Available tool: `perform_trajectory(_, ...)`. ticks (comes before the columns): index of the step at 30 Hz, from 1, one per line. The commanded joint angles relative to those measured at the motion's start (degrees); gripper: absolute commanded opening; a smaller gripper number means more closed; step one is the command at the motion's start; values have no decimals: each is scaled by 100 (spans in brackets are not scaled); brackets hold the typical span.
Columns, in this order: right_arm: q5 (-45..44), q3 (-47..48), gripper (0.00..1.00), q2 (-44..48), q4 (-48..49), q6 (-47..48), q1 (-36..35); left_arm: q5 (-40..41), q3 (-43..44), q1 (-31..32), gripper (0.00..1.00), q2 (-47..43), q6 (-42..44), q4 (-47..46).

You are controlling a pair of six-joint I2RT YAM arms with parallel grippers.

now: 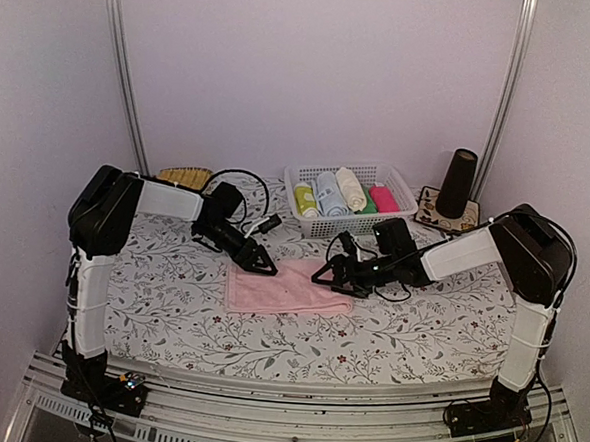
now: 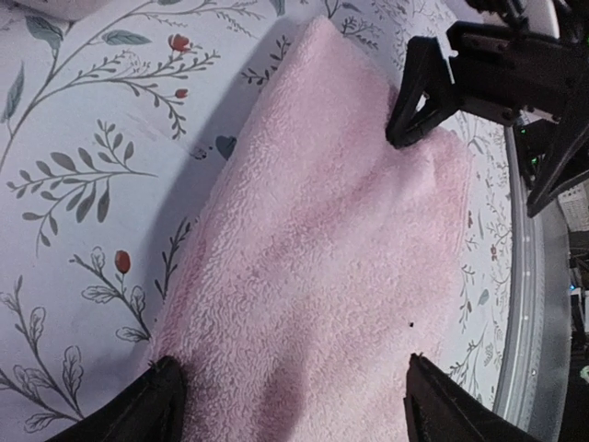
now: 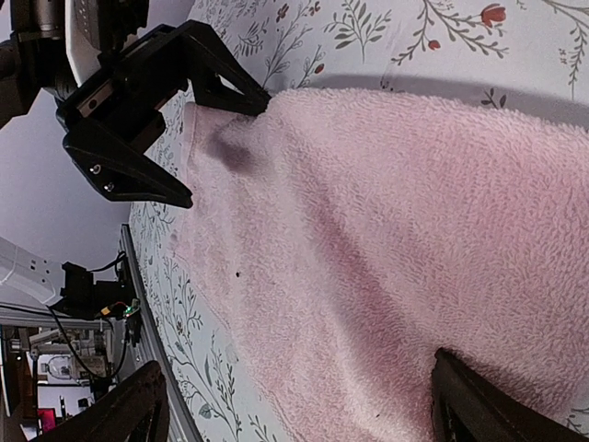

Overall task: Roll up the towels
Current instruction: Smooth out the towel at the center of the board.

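Observation:
A pale pink towel (image 1: 286, 289) lies flat on the flowered tablecloth in the middle; it fills the left wrist view (image 2: 322, 258) and the right wrist view (image 3: 396, 230). My left gripper (image 1: 264, 265) is open, low over the towel's far left corner, its fingertips (image 2: 161, 405) straddling that end. My right gripper (image 1: 324, 276) is open at the towel's far right edge, jaws wide over the cloth (image 3: 304, 405). The two grippers face each other across the towel. A cream towel (image 1: 351, 187) lies rolled in the basket.
A white basket (image 1: 404, 204) at the back holds yellow-green, light blue, green and magenta rolls beside the cream one. A black cone-shaped cup (image 1: 459, 183) stands on a patterned mat at the back right. A woven yellow thing (image 1: 184, 177) lies at the back left.

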State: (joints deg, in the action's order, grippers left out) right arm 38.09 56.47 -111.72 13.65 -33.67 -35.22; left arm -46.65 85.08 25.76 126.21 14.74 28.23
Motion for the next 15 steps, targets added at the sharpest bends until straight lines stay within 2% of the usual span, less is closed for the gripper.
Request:
perform_trajectory(1,65,-172,99,-50,-57,-59,15,1022,-402,-31,84,26,-98,-280)
perform_trajectory(7,-148,127,99,295,-563,191,15,1058,-446,-168,86,-504,-67,-352)
perform_trajectory(10,-235,260,99,596,-797,319,15,998,-361,-201,96,-969,66,-265)
perform_trajectory(15,-86,330,99,943,-901,345,3,486,-478,-188,97,-1700,425,44)
